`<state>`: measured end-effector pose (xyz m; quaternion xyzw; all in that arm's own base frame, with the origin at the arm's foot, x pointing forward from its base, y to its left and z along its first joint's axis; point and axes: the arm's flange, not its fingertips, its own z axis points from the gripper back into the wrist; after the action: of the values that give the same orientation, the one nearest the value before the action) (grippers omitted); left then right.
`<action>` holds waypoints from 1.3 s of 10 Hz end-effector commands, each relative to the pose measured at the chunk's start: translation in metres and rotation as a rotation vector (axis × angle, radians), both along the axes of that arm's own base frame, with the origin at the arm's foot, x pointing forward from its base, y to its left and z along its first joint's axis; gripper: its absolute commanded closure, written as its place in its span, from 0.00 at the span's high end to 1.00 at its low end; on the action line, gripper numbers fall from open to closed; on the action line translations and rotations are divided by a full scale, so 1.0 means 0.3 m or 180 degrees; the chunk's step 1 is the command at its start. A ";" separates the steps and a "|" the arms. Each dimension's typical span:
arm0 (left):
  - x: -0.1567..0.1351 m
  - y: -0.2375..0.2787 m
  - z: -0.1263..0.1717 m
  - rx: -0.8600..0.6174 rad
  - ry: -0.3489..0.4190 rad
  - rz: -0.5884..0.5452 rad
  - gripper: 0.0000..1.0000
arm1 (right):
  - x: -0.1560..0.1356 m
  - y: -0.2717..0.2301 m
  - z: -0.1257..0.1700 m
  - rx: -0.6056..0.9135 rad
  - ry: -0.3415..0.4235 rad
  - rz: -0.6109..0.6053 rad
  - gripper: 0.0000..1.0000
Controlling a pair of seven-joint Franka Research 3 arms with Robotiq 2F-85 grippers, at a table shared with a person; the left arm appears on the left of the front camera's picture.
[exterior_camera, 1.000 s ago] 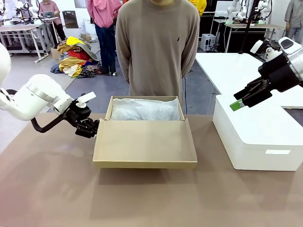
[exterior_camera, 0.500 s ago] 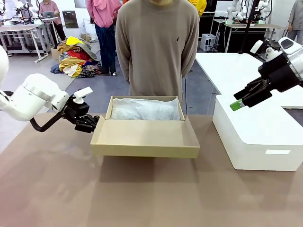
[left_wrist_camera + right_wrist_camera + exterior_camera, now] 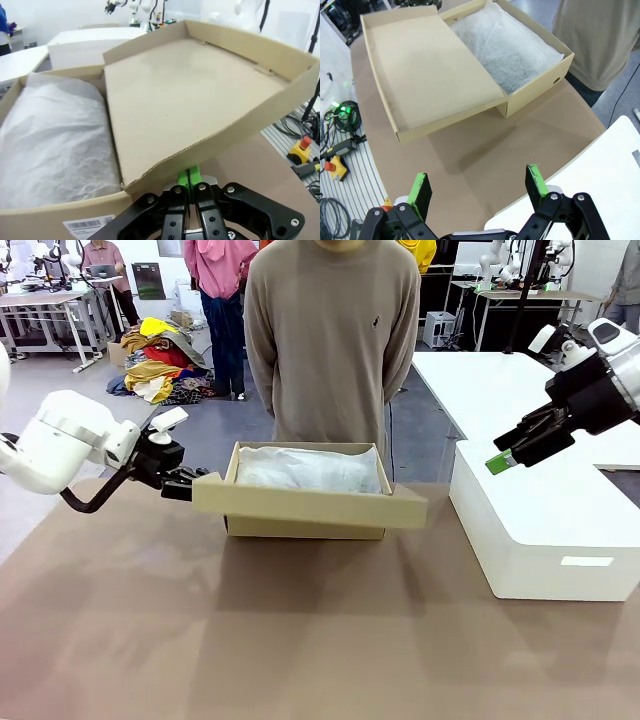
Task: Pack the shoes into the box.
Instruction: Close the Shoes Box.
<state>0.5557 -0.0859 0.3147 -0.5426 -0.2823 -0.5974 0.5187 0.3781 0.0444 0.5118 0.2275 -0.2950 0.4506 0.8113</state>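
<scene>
My left gripper [image 3: 190, 485] pinches the matte cardboard lid [image 3: 308, 507] of the box [image 3: 305, 528] mid-table, crinkled white tissue [image 3: 308, 469] inside, probably over the shoes. My right gripper [image 3: 477, 187] hangs spread.

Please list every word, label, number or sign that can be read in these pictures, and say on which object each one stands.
No text can be read.
White barcode sticker on the box outer wall, near the left gripper: bars and print too small to read.
Pale rectangular label on the white box front: too blurred to tell whether it bears print.
</scene>
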 end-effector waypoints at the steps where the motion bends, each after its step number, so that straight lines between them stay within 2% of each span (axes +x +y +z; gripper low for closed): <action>1: 0.021 0.006 0.071 0.0045 -0.0051 0.0202 0.00 | 0.011 -0.001 -0.006 0.0094 -0.0070 0.0067 1.00; 3: 0.040 0.012 0.117 0.0113 -0.0086 0.0332 0.00 | 0.011 -0.001 -0.006 0.0094 -0.0070 0.0067 1.00; 7: 0.093 -0.014 0.158 0.0153 -0.0315 0.0686 0.00 | 0.011 -0.001 -0.006 0.0094 -0.0070 0.0067 1.00; 10: 0.106 -0.006 0.235 0.0487 -0.0575 0.0861 0.00 | 0.011 -0.001 -0.006 0.0094 -0.0070 0.0067 1.00; 11: 0.110 0.002 0.249 0.0600 -0.0558 0.0824 0.00 | 0.011 -0.001 -0.006 0.0094 -0.0070 0.0067 1.00; 12: 0.146 0.021 0.220 0.1062 -0.0234 0.0323 0.00 | 0.011 -0.001 -0.006 0.0094 -0.0070 0.0067 1.00; 13: 0.127 -0.005 0.228 0.0442 -0.0591 0.0831 0.00 | 0.011 -0.001 -0.006 0.0094 -0.0070 0.0067 1.00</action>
<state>0.5930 -0.0839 0.3824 -0.4015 -0.3097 -0.6046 0.6143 0.3781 0.0444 0.5118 0.2275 -0.2950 0.4506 0.8113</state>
